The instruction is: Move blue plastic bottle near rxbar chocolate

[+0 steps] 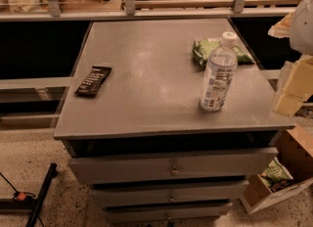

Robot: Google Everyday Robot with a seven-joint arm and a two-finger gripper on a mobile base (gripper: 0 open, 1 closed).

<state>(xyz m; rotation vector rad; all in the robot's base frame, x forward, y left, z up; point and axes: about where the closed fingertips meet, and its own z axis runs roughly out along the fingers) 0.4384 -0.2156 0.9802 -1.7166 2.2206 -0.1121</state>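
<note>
The blue plastic bottle (218, 72) stands upright on the right side of the grey cabinet top (146, 94). It is clear plastic with a white cap and a white-and-blue label. The rxbar chocolate (93, 80), a flat bar in a black wrapper, lies near the top's left edge, far from the bottle. My gripper (292, 90), cream-coloured, hangs at the right edge of the view, just beyond the cabinet's right edge and to the right of the bottle. It holds nothing that I can see.
A green crinkly snack bag (215, 50) lies just behind the bottle. The cabinet has several drawers (171, 170) in front. A cardboard box (274, 182) with a green bag sits on the floor at the right. A black stand leg (41, 192) lies on the floor at the left.
</note>
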